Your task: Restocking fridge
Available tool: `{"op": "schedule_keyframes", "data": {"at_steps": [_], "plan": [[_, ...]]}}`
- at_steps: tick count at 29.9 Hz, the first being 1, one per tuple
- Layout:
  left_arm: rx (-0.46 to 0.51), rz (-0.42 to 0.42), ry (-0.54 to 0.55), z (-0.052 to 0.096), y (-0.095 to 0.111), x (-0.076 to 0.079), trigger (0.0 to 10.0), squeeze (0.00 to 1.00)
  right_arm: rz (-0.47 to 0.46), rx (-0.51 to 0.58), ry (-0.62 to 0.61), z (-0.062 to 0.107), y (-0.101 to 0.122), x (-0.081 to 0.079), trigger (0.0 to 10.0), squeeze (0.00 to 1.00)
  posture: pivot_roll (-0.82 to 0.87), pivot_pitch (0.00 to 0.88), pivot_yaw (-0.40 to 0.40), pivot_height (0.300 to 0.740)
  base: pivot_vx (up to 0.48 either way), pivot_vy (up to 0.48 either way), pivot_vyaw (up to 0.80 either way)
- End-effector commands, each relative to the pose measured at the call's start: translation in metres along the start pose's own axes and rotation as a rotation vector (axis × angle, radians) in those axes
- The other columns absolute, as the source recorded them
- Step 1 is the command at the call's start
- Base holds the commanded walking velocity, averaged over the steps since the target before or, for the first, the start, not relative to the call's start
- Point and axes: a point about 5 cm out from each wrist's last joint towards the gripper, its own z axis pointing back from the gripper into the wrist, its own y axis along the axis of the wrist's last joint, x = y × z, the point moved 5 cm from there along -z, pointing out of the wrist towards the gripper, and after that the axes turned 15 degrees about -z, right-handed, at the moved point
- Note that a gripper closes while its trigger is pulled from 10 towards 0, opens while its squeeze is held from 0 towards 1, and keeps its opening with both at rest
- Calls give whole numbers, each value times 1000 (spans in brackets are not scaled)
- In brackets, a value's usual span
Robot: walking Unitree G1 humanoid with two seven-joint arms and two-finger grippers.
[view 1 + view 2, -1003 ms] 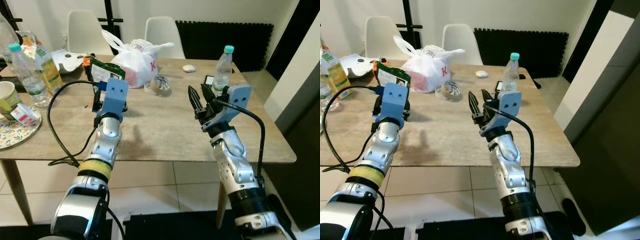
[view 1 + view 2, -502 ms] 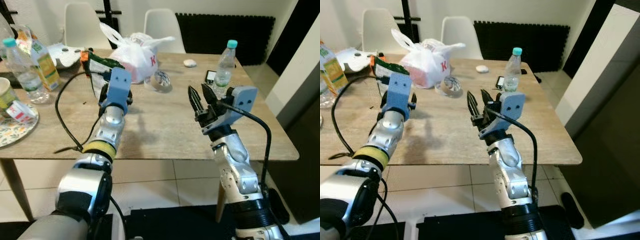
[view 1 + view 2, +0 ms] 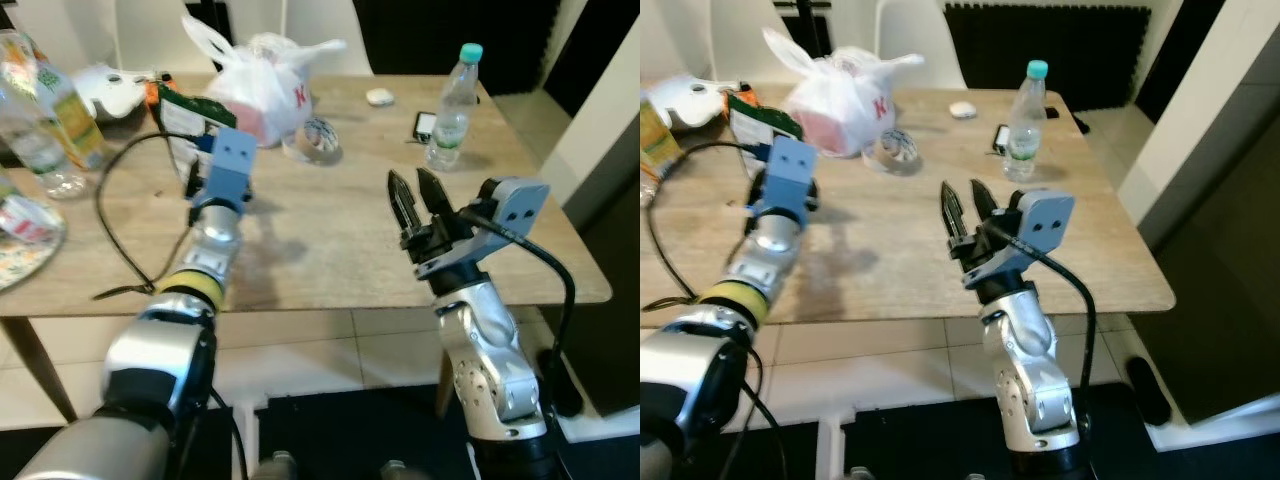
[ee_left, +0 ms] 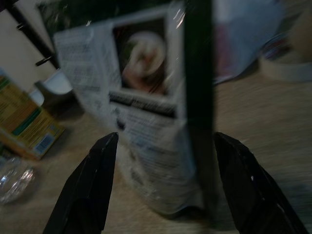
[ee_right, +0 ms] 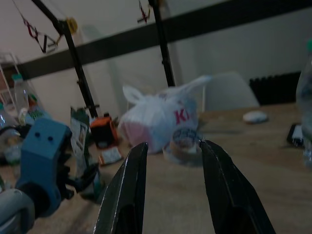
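Observation:
A green and white food packet [image 3: 183, 122] stands upright on the wooden table [image 3: 320, 240], left of the middle. My left gripper [image 4: 165, 195] is open at the packet's base, with one black finger [image 4: 90, 187] on each side of it and a gap to each. The left arm's blue wrist housing [image 3: 234, 166] sits just before the packet. My right gripper [image 3: 407, 182] is open and empty, raised above the table's near right part with its fingers pointing forward. A clear water bottle [image 3: 452, 103] with a teal cap stands at the back right.
A white plastic bag [image 3: 262, 80] and a tape roll [image 3: 312, 141] sit behind the packet. A phone [image 3: 424, 125] lies beside the bottle. A juice carton [image 3: 70, 100], a clear bottle [image 3: 35, 150] and a plate [image 3: 20, 260] crowd the left. A black cable [image 3: 115, 235] loops over the table.
The camera has tipped down and moved closer, so the whole scene has shifted. The left gripper stays at the packet. The right gripper stays raised and open.

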Motion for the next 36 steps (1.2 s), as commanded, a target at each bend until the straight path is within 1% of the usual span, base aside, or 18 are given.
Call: {"op": "schedule_keyframes", "data": {"at_steps": [1, 2, 3, 5, 6, 7, 8, 9, 10, 11, 12, 13, 18, 27, 28, 33, 35, 36], "plan": [[1, -24, 18, -2, -2, -7, 10000, 0, 3, -16, 16, 2, 0, -4, 10000, 0, -109, 195, -55, 740, 0, 0, 0], [0, -27, 30, -2, -3, -8, 10000, 0, 6, -22, 23, 2, 0, -5, 10000, 0, -109, 196, -56, 740, 0, 0, 0], [-3, -27, 39, -2, -4, -10, 8039, 0, 10, -28, 30, 1, 1, -6, 10000, 0, -111, 201, -62, 740, 0, 0, 0], [-6, -26, 47, -1, -6, -11, 7765, 0, 13, -32, 34, 1, 2, -6, 10000, 0, -112, 206, -69, 740, 0, 0, 0], [-10, -22, 56, -1, -8, -13, 6353, 0, 15, -37, 36, 0, 3, -6, 10000, 0, -111, 211, -73, 740, 0, 0, 0], [-12, -20, 61, -1, -9, -14, 6353, 0, 16, -40, 37, 0, 3, -6, 10000, 0, -111, 211, -73, 740, 0, 0, 0], [-15, -17, 69, 0, -10, -15, 4353, 0, 17, -43, 38, -1, 4, -5, 10000, 0, -109, 216, -78, 740, 0, 0, 0], [-15, -17, 69, 0, -10, -15, 4353, 0, 17, -43, 38, -1, 4, -5, 10000, 0, -109, 216, -78, 740, 0, 0, 0], [-15, -17, 82, 0, -12, -17, 2980, 0, 17, -47, 38, -1, 4, -6, 10000, 0, -109, 216, -79, 740, 0, 0, 0], [-15, -17, 82, 0, -12, -17, 2980, 0, 17, -47, 38, -1, 4, -6, 10000, 0, -109, 216, -79, 740, 0, 0, 0], [-14, -18, 90, 0, -13, -18, 1059, 0, 17, -49, 37, -1, 4, -6, 10000, 0, -109, 216, -79, 740, 0, 0, 0], [-13, -16, 114, 1, -15, -22, 0, 0, 15, -54, 39, -2, 3, -7, 10000, 0, -111, 208, -81, 740, 0, 0, 0], [-20, -13, 172, 2, -20, -33, 0, 0, 12, -69, 45, -3, -1, -8, 10000, 0, -107, 194, -79, 740, 0, 0, 0], [28, -24, 231, 8, -23, -39, 0, 0, 13, -80, 45, -6, -4, -6, 10000, 0, -77, 143, -73, 740, 0, 0, 0], [40, -19, 237, 12, -26, -38, 10000, 0, 13, -82, 45, -6, -5, -6, 10000, 0, -67, 131, -71, 740, 0, 0, 0], [110, -2, 275, 26, -27, -37, 10000, 0, 16, -95, 51, -6, -10, -5, 10000, 0, -50, 117, -69, 740, 0, 0, 0], [212, 1, 269, 36, -13, -44, 10000, 0, 31, -107, 59, -6, -13, -4, 10000, 0, -31, 108, -61, 740, 0, 0, 0], [212, 1, 269, 36, -13, -44, 10000, 0, 31, -107, 59, -6, -13, -4, 10000, 0, -31, 108, -61, 740, 0, 0, 0]]}}
